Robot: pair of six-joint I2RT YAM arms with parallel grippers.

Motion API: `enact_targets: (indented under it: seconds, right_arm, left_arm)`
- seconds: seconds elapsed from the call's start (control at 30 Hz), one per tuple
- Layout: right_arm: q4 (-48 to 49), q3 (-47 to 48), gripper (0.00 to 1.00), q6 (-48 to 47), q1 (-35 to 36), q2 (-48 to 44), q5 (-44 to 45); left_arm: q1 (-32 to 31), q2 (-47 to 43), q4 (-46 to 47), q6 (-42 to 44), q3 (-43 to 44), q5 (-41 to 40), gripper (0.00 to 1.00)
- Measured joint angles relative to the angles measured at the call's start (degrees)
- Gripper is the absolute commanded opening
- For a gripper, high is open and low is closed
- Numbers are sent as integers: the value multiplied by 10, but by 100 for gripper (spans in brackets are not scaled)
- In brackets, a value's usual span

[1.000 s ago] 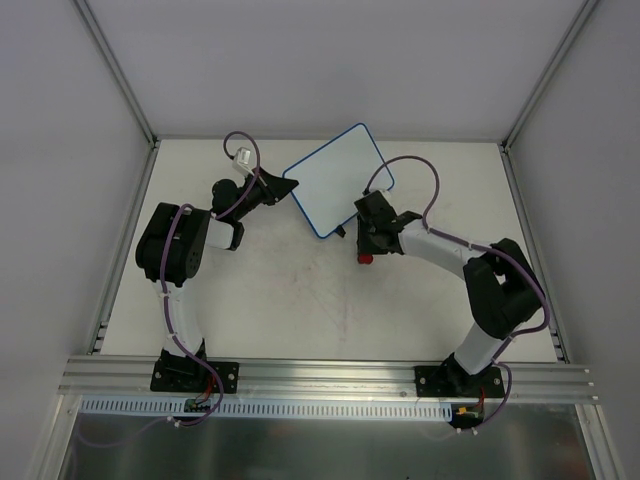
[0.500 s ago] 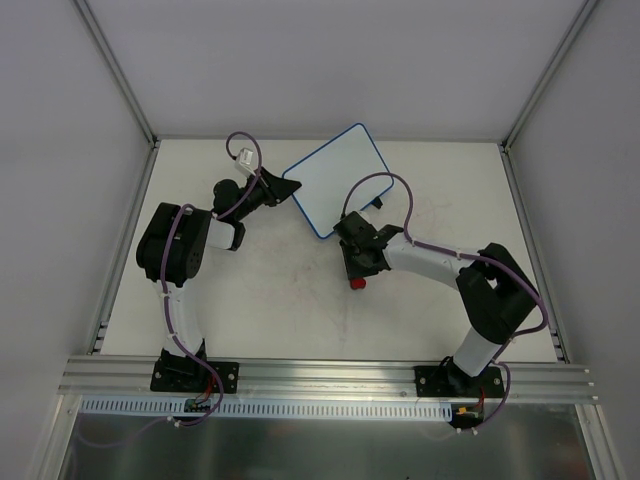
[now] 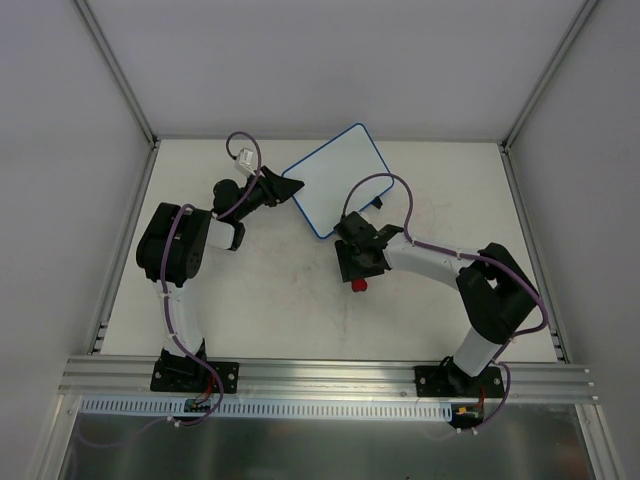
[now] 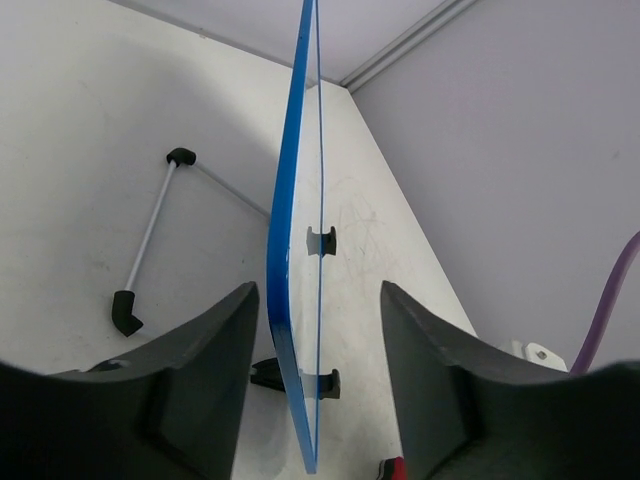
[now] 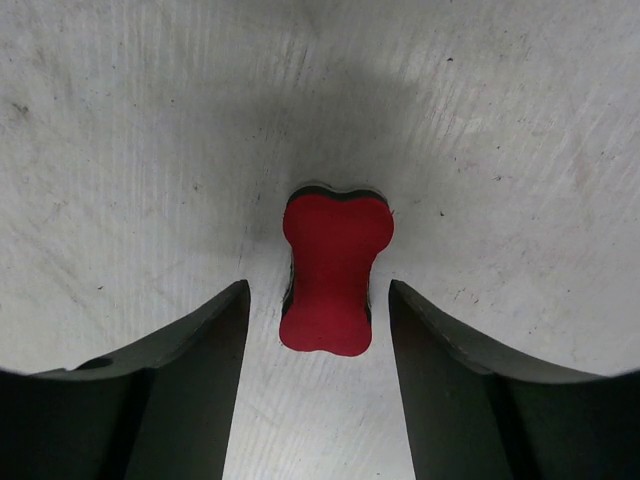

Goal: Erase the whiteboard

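White-faced and blue-rimmed, the whiteboard [image 3: 338,180] is set at the far middle of the desk [image 3: 250,300], turned cornerwise, its face seen as plain white from above. Its left corner is straddled by the left claw [image 4: 318,300], whose fingers are spread wide with a gap kept on either side of the rim, so nothing is gripped. A red bone-shaped eraser [image 5: 333,272] is laid flat on the desk just near of the board, between the parted fingers of the right claw [image 5: 318,290], untouched by either finger.
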Motion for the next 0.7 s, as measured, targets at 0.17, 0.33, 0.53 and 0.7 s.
enact_targets:
  seconds: [0.17, 0.33, 0.53, 0.7]
  right_arm:
    - [0, 0, 66, 0, 0, 0, -4]
    - [0, 0, 67, -5, 0, -7, 0]
    - [14, -4, 76, -33, 0, -76, 11]
    - [56, -39, 88, -60, -6, -178, 19]
  left_arm:
    - [0, 0, 0, 0, -2, 3, 63]
    - [1, -2, 0, 1, -12, 2, 71]
    - [7, -19, -3, 3, -35, 1, 89]
    - [16, -71, -10, 16, -76, -20, 99]
